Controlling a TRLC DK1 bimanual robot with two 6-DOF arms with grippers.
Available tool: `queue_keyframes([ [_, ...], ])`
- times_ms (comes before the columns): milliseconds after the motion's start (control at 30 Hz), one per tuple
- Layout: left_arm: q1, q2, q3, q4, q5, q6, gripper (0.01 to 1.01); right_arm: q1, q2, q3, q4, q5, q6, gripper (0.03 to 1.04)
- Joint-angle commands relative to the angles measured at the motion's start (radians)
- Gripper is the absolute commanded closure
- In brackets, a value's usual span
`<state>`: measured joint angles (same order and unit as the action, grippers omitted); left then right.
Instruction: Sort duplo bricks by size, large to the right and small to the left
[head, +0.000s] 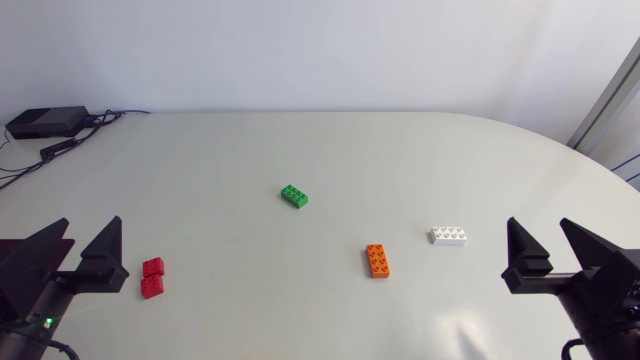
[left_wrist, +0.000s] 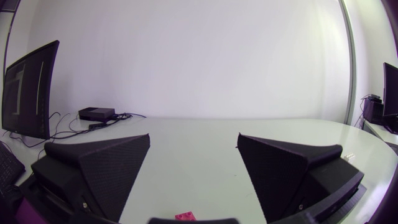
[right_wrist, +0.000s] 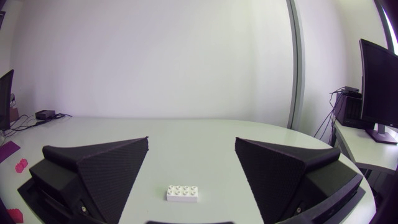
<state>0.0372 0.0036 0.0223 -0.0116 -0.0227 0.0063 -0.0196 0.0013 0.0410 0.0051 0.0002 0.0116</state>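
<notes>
Left gripper (head: 92, 232): jaws open, holding nothing. Two small red bricks (head: 152, 278) lie near it at 4 o'clock.

Right gripper (head: 538, 235): jaws open, holding nothing. The long white brick (head: 449, 235) lies at its 9 o'clock.

The orange brick (head: 377, 260) lies at 8 o'clock of the white brick. The green brick (head: 293, 196) lies at 10 o'clock of the orange brick.

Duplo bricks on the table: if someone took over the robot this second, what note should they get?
Left gripper: open, empty, beside the two red bricks.
Right gripper: open, empty, white brick ahead of it.
Done, it seems: small red pair at left; the long white one and the orange brick right of centre.
Left: green brick mid-table, unsorted; its size is hard to judge.
</notes>
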Motion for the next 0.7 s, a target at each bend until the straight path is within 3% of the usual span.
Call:
queue_keyframes([
  [0, -0.008, -0.017, -0.021, 0.004, 0.006, -0.002, 0.052, 0.001, -0.006, -0.041, -0.011, -0.009, 0.016, 0.06],
  [667, -0.016, -0.016, -0.021, 0.004, 0.006, -0.002, 0.052, 0.003, -0.006, -0.041, -0.013, -0.009, 0.016, 0.06],
])
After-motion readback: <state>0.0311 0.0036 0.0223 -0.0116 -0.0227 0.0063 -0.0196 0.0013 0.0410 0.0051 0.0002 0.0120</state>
